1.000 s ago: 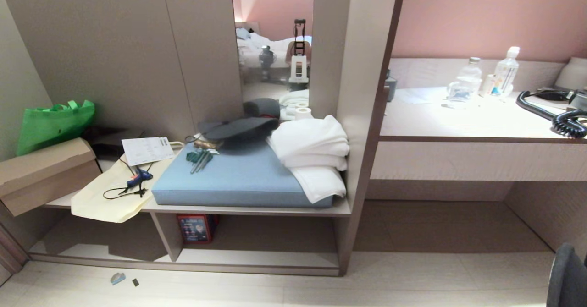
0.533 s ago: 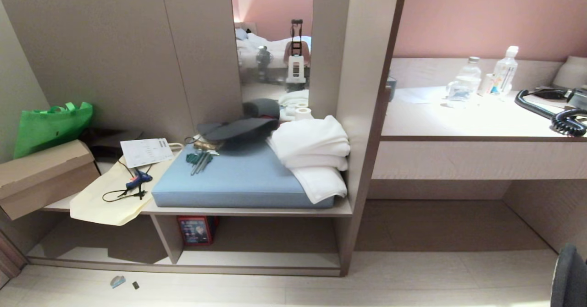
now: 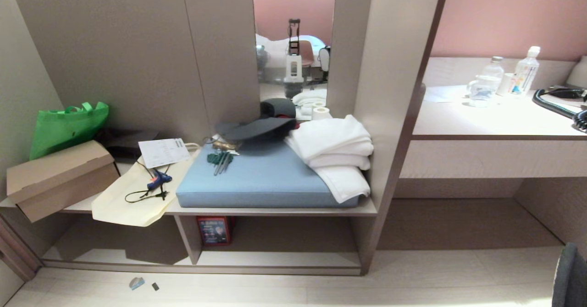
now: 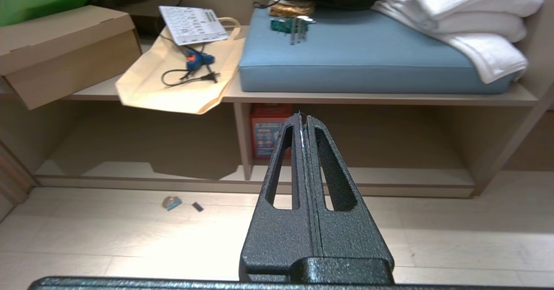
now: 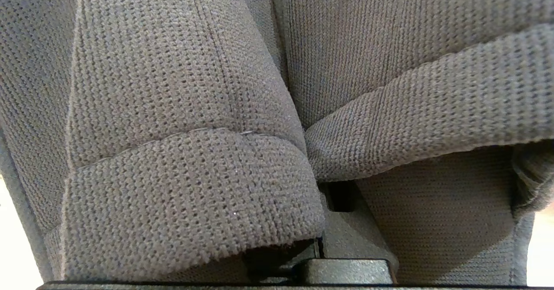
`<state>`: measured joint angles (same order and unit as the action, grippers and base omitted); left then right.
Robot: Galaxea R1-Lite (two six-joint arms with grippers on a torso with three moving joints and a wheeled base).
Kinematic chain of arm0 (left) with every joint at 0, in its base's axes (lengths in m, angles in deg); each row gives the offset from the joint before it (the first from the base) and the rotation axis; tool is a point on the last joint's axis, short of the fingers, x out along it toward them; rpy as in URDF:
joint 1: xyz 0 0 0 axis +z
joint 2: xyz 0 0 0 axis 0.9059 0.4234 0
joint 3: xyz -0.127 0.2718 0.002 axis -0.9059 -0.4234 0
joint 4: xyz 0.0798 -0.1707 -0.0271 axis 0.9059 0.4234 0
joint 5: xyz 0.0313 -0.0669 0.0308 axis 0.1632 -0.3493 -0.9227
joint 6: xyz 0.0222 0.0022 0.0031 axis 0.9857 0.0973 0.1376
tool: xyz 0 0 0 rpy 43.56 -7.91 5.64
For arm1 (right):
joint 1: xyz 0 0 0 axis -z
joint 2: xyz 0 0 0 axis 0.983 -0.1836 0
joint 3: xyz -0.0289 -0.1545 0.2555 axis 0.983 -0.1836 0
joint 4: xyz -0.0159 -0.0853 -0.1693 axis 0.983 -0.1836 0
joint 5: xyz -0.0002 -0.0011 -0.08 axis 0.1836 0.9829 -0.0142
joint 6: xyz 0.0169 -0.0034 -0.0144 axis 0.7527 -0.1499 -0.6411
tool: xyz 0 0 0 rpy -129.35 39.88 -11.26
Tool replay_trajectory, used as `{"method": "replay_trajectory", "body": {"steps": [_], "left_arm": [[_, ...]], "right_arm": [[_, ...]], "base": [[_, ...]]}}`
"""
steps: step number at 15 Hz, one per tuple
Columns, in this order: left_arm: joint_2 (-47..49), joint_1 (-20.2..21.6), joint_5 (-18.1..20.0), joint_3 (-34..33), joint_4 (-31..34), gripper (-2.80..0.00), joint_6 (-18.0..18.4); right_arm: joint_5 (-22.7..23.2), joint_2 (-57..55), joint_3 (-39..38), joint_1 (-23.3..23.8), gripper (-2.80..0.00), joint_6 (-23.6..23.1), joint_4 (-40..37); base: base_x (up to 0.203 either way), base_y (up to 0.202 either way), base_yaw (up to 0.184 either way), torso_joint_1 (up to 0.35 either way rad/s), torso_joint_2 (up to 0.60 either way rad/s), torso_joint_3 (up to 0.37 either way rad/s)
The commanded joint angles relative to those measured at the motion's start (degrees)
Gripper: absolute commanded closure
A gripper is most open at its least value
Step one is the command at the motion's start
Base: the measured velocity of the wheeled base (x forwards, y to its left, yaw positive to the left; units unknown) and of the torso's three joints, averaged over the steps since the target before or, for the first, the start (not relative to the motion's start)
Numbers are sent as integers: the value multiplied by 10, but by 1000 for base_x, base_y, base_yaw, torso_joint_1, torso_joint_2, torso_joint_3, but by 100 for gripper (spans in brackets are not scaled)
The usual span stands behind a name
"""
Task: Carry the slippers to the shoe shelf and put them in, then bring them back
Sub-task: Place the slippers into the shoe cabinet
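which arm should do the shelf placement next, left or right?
Right, most likely. The right end effector is shut on the slippers, whose knit fabric fills its wrist view. The left end effector is shut and empty, facing the shoe shelf.

Grey knitted slippers, blue cushion, green bag, white towels

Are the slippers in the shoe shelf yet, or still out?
Out. Both floor-level compartments of the shoe shelf hold no slippers; the slippers fill the right wrist view, clamped in the right gripper.
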<state>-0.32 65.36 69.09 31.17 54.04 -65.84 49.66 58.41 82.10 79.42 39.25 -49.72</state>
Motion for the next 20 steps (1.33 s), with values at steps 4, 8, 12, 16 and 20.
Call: {"method": "replay_trajectory", "body": {"steps": [4, 8, 12, 16, 20], "left_arm": [[0, 0, 0, 0, 0, 0, 0], [0, 0, 0, 0, 0, 0, 1], [0, 0, 0, 0, 0, 0, 1], [0, 0, 0, 0, 0, 0, 1], [0, 0, 0, 0, 0, 0, 1]], "right_arm": [[0, -1, 0, 0, 0, 0, -1], [0, -1, 0, 0, 0, -1, -1], [0, -1, 0, 0, 0, -1, -1], [0, -1, 0, 0, 0, -1, -1], [0, -1, 0, 0, 0, -1, -1]], "base": [[0, 196, -3, 2, 6, 3], [0, 178, -3, 1, 2, 2], [0, 17, 1, 1, 1, 0], [0, 0, 0, -84, 218, 140], [0, 0, 0, -151, 440, 282]]}}
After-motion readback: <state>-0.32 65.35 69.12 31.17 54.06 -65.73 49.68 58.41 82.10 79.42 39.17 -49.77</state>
